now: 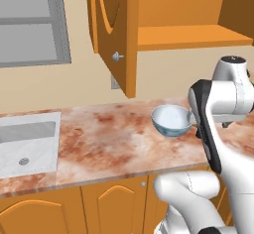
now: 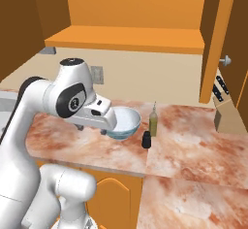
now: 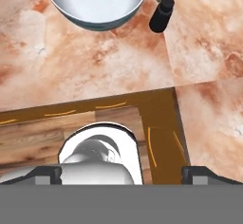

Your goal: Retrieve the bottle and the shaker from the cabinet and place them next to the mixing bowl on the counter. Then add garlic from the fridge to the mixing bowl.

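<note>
Mixing bowl (image 2: 123, 122) sits on the marbled counter (image 2: 193, 145), under the open cabinet (image 2: 131, 39); olive bottle (image 2: 153, 121) stands upright just right of the bowl; small dark shaker (image 2: 146, 139) stands just in front of the bottle; tool (image 3: 121, 173) held above the counter's front edge, tips wide apart, holding nothing; sink (image 1: 27, 146) far left.

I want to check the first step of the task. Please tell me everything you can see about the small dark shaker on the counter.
The shaker is small, black and slightly glossy, with a rounded body and a narrower cap. It stands upright on the marbled counter, just in front of the olive bottle and beside the mixing bowl. It seems to stand free of both, and nothing grips it.
</note>
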Controlling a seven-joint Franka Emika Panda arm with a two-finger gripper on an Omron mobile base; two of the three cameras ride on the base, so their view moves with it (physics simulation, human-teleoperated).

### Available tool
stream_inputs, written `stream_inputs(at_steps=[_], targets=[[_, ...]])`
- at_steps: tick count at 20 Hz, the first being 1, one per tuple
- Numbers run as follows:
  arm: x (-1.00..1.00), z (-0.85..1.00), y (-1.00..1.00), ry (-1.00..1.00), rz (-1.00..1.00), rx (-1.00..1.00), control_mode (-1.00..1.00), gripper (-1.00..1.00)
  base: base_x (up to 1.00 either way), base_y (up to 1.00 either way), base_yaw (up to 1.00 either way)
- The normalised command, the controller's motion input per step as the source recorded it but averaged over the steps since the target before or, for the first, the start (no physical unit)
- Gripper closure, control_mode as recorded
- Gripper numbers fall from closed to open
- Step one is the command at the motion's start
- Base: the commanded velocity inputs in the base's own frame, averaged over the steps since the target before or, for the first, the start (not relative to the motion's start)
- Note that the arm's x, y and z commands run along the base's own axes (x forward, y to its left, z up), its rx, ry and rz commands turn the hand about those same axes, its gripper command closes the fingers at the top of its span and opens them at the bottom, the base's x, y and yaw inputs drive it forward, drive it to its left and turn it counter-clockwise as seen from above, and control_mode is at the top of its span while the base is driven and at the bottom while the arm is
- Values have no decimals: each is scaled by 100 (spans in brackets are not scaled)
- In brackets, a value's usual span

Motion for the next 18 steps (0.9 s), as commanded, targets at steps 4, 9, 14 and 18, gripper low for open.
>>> stream_inputs(at_steps=[4,9,14,18], targets=[[0,0,20,0,0,3,-100,-100,0,0,0],[0,0,5,0,0,1,100,-100,-5,0,1],[0,0,0,0,0,0,100,-100,-89,6,11],[0,0,0,0,0,0,100,-100,-84,45,40]])
